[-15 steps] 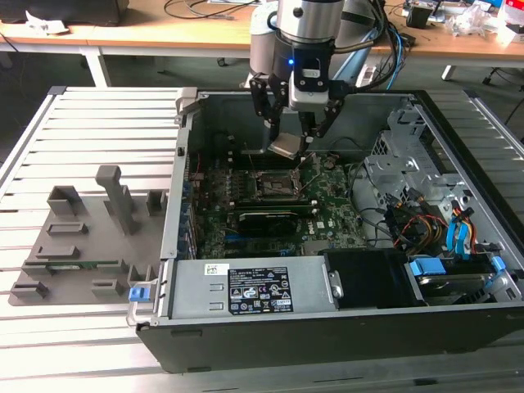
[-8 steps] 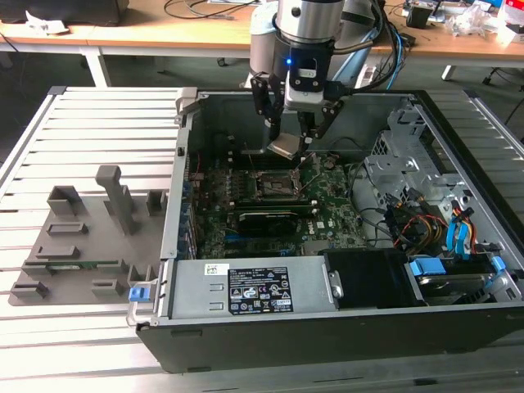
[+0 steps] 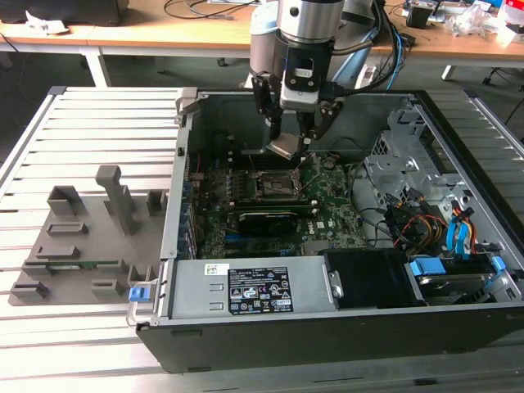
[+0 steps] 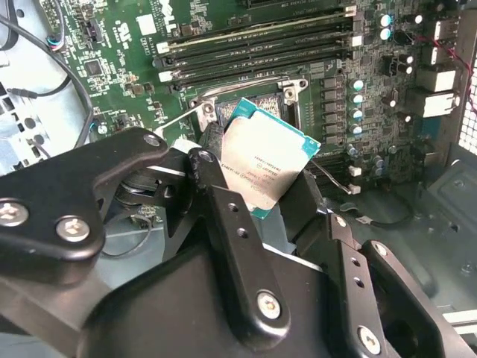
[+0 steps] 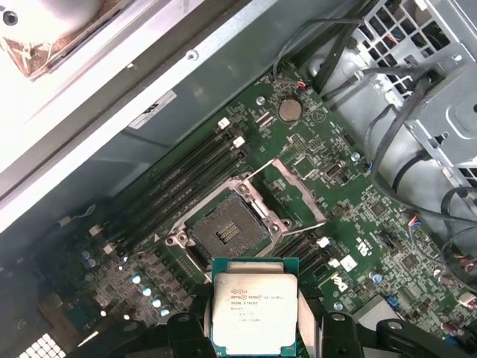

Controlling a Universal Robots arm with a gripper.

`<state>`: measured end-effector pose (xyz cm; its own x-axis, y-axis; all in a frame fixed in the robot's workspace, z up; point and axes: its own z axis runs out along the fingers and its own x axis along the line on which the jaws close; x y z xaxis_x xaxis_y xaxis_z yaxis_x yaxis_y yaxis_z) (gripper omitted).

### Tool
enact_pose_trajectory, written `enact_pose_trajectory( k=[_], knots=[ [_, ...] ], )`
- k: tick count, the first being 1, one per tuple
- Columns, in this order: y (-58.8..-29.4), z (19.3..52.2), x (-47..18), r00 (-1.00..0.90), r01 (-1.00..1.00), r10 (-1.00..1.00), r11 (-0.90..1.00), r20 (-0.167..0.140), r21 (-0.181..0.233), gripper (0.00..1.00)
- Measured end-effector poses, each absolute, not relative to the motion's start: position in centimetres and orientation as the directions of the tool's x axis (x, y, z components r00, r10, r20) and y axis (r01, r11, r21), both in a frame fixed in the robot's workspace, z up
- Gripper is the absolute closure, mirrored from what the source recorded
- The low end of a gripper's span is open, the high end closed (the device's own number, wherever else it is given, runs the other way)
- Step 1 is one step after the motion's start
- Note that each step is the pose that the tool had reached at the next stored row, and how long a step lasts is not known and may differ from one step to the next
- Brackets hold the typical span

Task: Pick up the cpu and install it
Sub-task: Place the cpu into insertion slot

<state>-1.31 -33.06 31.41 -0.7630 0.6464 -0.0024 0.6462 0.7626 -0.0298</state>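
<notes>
Starting at the exterior view's left, there's a grey fixture tray (image 3: pixel 82 246) with upright blocks and slots, lying flat on the slatted metal surface (image 3: pixel 98 123). Just beside it, toward the middle of the frame, sits the open PC case (image 3: pixel 327 344) with its side off, so you look straight down on the green motherboard (image 3: pixel 336 217).

The gripper (image 3: pixel 293 139) hangs over the upper middle of the case, clamped on the cpu (image 3: pixel 284 147) by two opposite edges. The chip is tilted, not level. It's above the black socket (image 3: pixel 274 184) and clearly apart from it, so it's in the air rather than seated.

In both wrist views you get a better look. The cpu (image 4: pixel 264 168) (image 5: pixel 253 313) shows its silvery top with a teal border, pinched between the black fingers (image 4: pixel 223 216) (image 5: pixel 186 332). In the first wrist view the socket (image 5: pixel 227 231) is uncovered, with its dark contact field showing. The metal frame (image 5: pixel 294 190) next to it looks flipped open, though I can't be sure from this angle. Long memory slots (image 5: pixel 186 175) run alongside the socket.

Back in the exterior view, just below the socket is the long black graphics card (image 3: pixel 270 221), and in front of that a silver power supply (image 3: pixel 246 291) with a label. Further toward the exterior view's right there's a perforated metal drive cage (image 3: pixel 401 164), then a bundle of cables (image 3: pixel 458 237) with blue connectors at the case's right end.
</notes>
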Motion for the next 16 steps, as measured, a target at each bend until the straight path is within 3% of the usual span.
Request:
enact_pose_trajectory(
  k=[16],
  knots=[
    [-33.06, 31.38, -1.31, -0.668, 0.744, 0.744, 0.667, -0.007, -0.034, 0.45]
  ],
)
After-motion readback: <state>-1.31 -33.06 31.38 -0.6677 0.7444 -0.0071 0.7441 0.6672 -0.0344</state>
